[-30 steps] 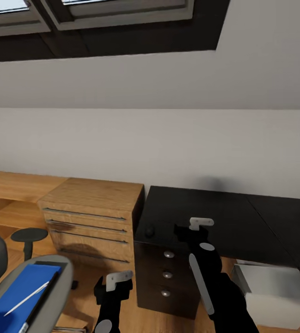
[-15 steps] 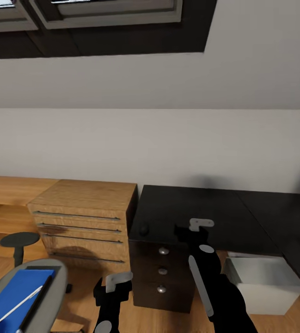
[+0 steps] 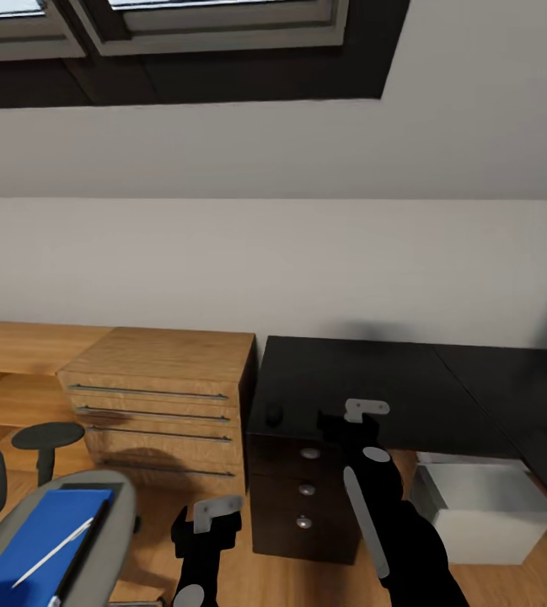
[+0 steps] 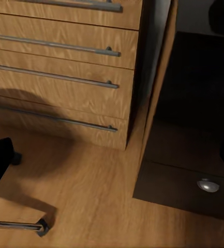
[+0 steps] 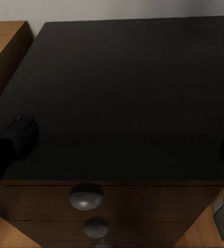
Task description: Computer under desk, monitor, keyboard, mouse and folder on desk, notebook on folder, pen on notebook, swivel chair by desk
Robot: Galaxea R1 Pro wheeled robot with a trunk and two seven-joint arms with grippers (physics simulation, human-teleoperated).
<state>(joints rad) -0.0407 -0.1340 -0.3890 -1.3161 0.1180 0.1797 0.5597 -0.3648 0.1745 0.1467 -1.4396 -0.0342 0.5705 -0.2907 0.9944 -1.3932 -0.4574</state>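
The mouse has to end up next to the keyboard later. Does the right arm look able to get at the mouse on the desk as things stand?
Probably yes. The mouse lies near the desk front edge, nothing around it, with the right gripper beside it.

Pale grey sloped wall above, with a dark-framed skylight set into it. Light wood floor below. Light-wood chest with bar handles against the wall, a swivel chair beside it.
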